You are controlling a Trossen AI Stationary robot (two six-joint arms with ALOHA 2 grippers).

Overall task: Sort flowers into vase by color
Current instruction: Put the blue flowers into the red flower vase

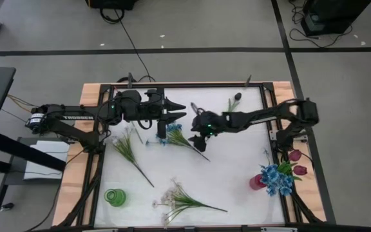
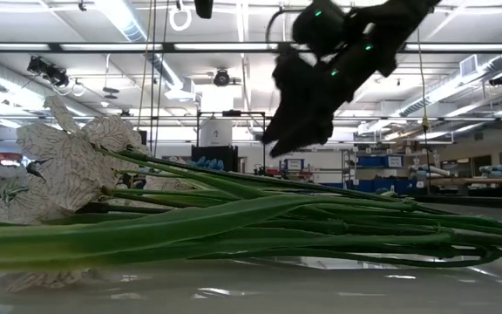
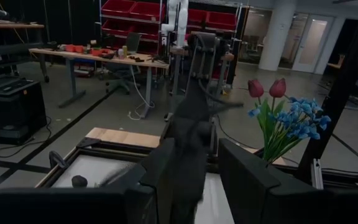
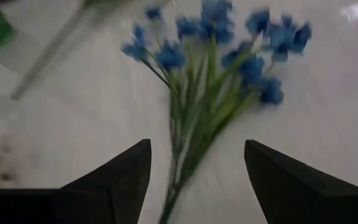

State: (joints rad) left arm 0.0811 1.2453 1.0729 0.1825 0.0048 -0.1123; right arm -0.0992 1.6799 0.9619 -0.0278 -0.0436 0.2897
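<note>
- Stems of the white spray point(image 1: 180, 200) lie nearest the table's front edge, flat on the white table point(image 1: 237, 167); the low view is filled by them, so it sits right by that camera.
- Green vase point(image 1: 114, 197) stands near the front left, apparently with nothing in it yet; likely one sorting target.
- Red vase point(image 1: 257, 182) at the front right holds a blue bunch point(image 1: 276, 180) and red tulips point(image 1: 295, 162), so part of the sort looks done, though colours are mixed there.
- Loose green-stemmed flower point(image 1: 129, 151) lies mid-left, not yet sorted.
- Right gripper point(image 4: 196, 163) hangs spread over the loose blue flower point(image 4: 211, 74), fingers either side of its stem but not touching; judged as lining up for a stem pick.
- Same blue flower shows mid-table in the high view point(image 1: 183, 138), just beside the right gripper point(image 1: 200, 126).
- Left gripper point(image 1: 172, 116) sits mid-table toward the back, fingers apart, holding nothing; looks like it waits.
- Dark bud flower point(image 1: 234, 100) lies near the back edge, unsorted.
- Readable brand on the left arm: "TROSSEN".
</note>
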